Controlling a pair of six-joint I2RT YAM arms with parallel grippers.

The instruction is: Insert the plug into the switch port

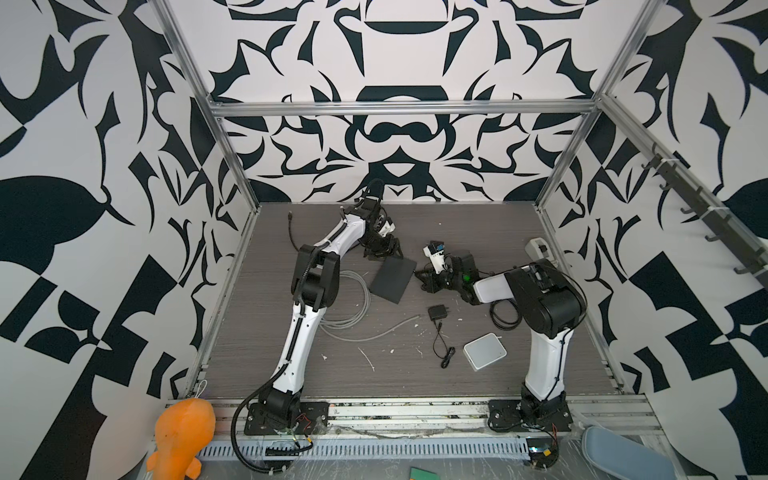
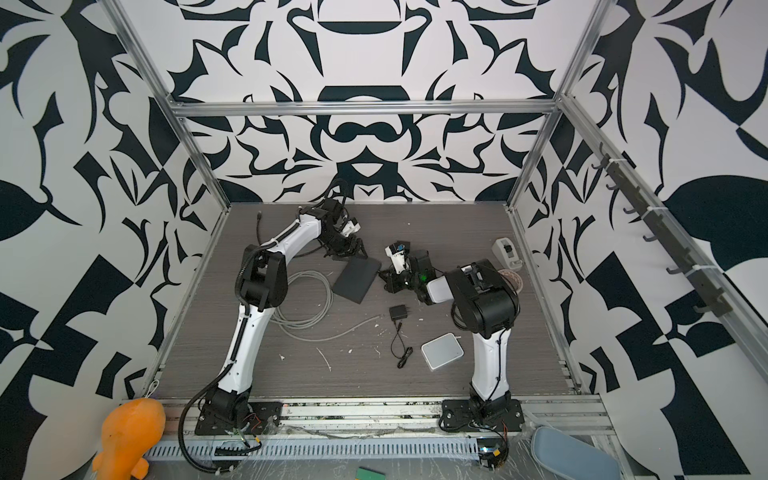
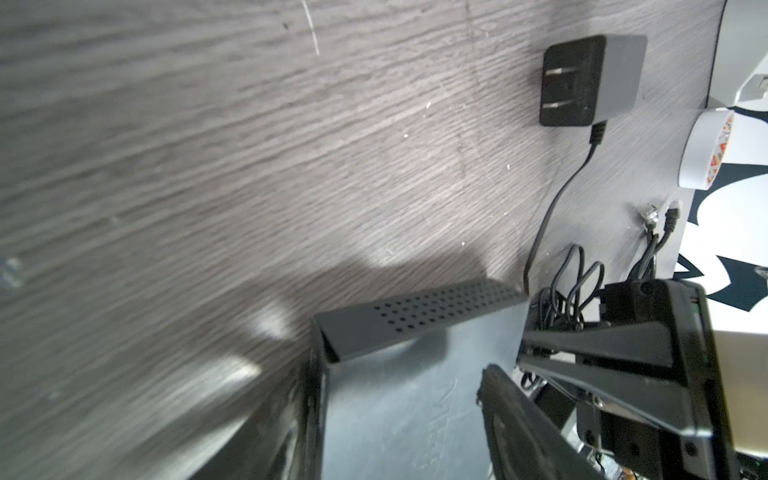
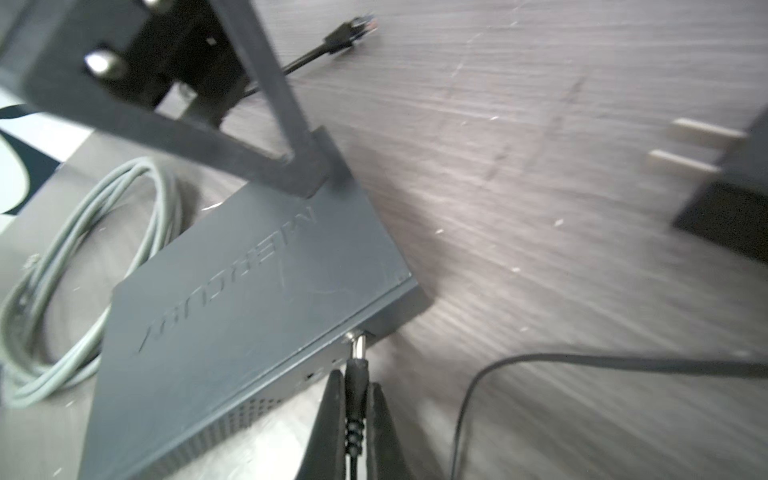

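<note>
The switch (image 1: 392, 280) is a flat matte-black box lying mid-table, seen in both top views. My left gripper (image 1: 384, 251) straddles its far end, and in the left wrist view the box (image 3: 395, 415) fills the gap between the two fingers (image 3: 309, 415). My right gripper (image 4: 355, 378) is shut on the black barrel plug (image 4: 356, 374). The plug's metal tip sits at the switch port (image 4: 352, 332) near a corner of the box edge, with bare metal still showing. The plug's thin black cord (image 4: 582, 359) trails over the table.
A black power adapter (image 1: 437, 311) lies in front of the switch. A coiled grey cable (image 1: 353, 299) sits to its left, and a white rounded box (image 1: 485, 351) at the front right. A black cable end (image 4: 353, 25) lies beyond the switch. A tape roll (image 3: 706, 149) is near the right wall.
</note>
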